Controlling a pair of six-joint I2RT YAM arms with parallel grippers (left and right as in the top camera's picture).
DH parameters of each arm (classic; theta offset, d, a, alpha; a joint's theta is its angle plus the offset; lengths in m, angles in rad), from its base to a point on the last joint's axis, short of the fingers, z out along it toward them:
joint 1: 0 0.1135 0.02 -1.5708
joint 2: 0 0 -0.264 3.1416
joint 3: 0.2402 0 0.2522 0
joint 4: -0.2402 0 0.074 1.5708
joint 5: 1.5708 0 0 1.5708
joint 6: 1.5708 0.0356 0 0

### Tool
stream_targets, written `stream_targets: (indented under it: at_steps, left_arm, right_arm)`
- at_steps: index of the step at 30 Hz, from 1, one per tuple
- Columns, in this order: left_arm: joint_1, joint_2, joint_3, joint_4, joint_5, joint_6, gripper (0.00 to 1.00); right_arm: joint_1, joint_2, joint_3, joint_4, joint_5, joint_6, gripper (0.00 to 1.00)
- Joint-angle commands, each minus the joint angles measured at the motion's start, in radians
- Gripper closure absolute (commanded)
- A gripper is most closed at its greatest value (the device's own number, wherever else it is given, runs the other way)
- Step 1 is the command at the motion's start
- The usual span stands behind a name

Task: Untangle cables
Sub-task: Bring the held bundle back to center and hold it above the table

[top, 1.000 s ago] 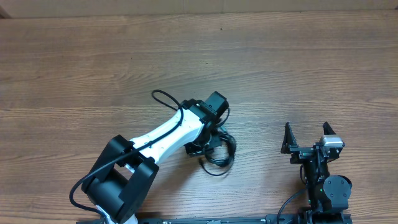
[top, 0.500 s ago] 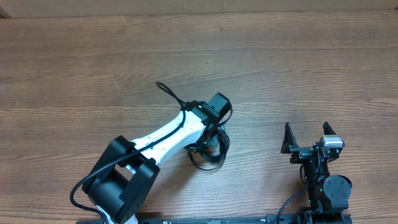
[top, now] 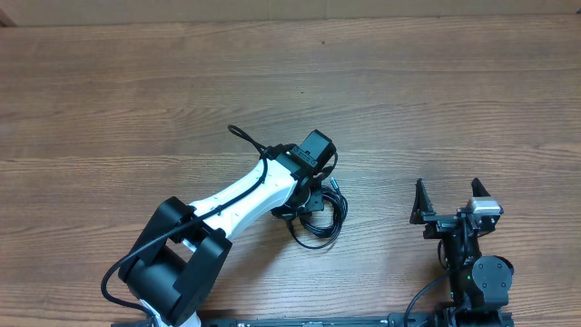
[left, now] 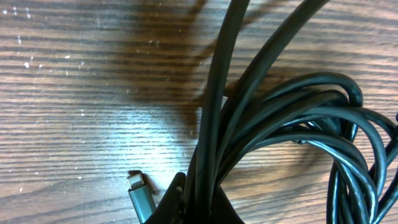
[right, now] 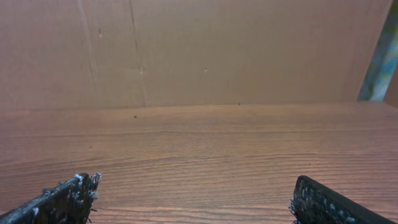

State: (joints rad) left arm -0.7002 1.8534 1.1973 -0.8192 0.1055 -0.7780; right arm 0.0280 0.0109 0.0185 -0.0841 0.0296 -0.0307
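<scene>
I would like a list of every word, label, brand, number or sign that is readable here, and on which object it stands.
None: no readable text shows in any view.
The cables and the plug carry no marking, the wooden table carries no print, and neither the left gripper nor the right gripper shows a legible label.

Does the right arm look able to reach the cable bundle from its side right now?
Probably yes. Only bare table lies between the open right tool and the cables, whose right-hand loops are uncovered. The left tool, shut on them, sits on the far side.
</scene>
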Motion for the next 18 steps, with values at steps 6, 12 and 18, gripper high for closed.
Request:
stream_targets:
  at_steps: [6,12,18]
  left_arm:
    - [-0.001,-0.026,0.013,-0.017,0.014,0.023,0.96]
    - [-0.001,-0.026,0.013,-0.016,0.014,0.024,0.96]
    - [0.001,-0.026,0.013,0.002,0.014,0.024,0.96]
  right_arm:
    - [0.004,-0.007,-0.011,0.003,-0.005,-0.004,0.0]
    - [0.004,-0.007,-0.011,0.003,-0.005,-0.004,0.0]
    - [0.004,-0.007,-0.011,0.002,-0.005,-0.004,0.0]
